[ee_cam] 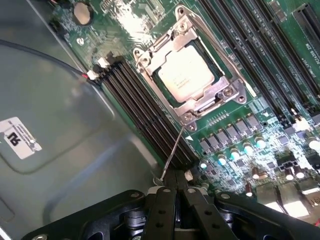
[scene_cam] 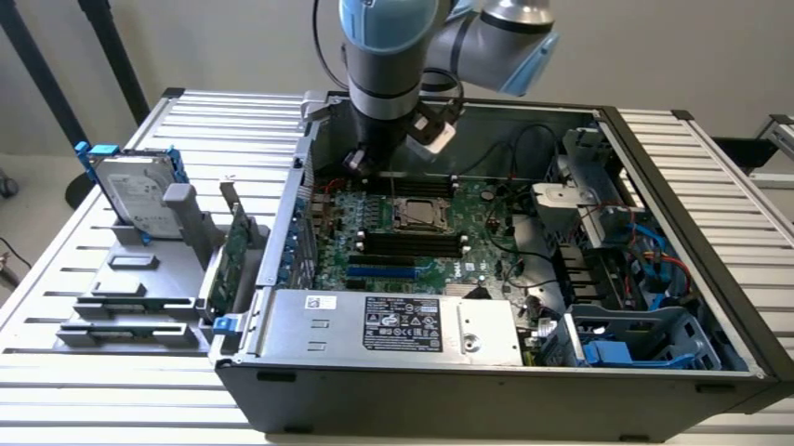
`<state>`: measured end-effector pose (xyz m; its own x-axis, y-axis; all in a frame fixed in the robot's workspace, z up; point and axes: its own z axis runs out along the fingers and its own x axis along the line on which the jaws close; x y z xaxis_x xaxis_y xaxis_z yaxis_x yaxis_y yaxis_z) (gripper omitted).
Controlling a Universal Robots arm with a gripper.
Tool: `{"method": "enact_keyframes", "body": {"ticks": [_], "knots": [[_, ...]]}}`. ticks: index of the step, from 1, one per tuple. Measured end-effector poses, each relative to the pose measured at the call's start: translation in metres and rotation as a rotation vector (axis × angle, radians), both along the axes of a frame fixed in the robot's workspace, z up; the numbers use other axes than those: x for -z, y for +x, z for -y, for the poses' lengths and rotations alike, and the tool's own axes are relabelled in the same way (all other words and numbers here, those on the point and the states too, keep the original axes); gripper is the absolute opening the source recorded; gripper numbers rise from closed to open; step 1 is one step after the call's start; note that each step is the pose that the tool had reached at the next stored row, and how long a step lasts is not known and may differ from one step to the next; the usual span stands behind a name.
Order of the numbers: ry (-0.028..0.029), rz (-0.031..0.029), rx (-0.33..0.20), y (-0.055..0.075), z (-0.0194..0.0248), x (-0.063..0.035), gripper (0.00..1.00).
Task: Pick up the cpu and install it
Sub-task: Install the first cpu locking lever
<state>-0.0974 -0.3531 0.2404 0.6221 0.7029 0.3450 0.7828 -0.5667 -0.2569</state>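
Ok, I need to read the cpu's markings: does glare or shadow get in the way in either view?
Wrist view: a pale sheen washes over the cpu, and a bright glare patch sits on the green board. Exterior view: even light, no strong glare, dimmer under the arm.

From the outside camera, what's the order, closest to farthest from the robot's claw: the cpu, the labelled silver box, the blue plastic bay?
From the gripper:
1. cpu, middle of the case.
2. labelled silver box, along its near wall.
3. blue plastic bay, near corner, the exterior view's right.
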Motion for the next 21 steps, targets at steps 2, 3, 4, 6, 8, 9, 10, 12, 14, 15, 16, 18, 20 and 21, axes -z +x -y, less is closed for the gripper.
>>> {"method": "enact_keyframes", "body": {"ticks": [2,3,4,6,8,9,10,12,14,15,16,18,20,21], "knots": [[-0.0001,0.0165,0.009,0.0,-0.0003,0.0,0.11],[0.0,0.0238,0.013,0.0,-0.0005,0.0,0.11],[0.0001,0.0303,0.017,0.0,-0.0008,0.0,0.11],[0.0,0.0413,0.022,0.001,-0.0012,0.0,0.11],[0.0001,0.0479,0.025,0.004,-0.0015,0.0,0.11],[0.0,0.05,0.026,0.006,-0.0017,0.0001,0.11],[0.0001,0.0518,0.026,0.008,-0.0019,0.0002,0.11],[-0.0003,0.0545,0.027,0.013,-0.0023,0.0007,0.11],[-0.0017,0.0566,0.027,0.016,-0.0023,0.0019,0.11],[-0.004,0.0577,0.027,0.017,-0.0023,0.0027,0.11],[-0.0072,0.0589,0.027,0.018,-0.0023,0.0035,0.11],[-0.0179,0.0614,0.027,0.019,-0.0024,0.0052,0.11],[-0.0305,0.0634,0.026,0.02,-0.0023,0.0067,0.11],[-0.0364,0.0642,0.026,0.02,-0.0024,0.0077,0.11]]}}
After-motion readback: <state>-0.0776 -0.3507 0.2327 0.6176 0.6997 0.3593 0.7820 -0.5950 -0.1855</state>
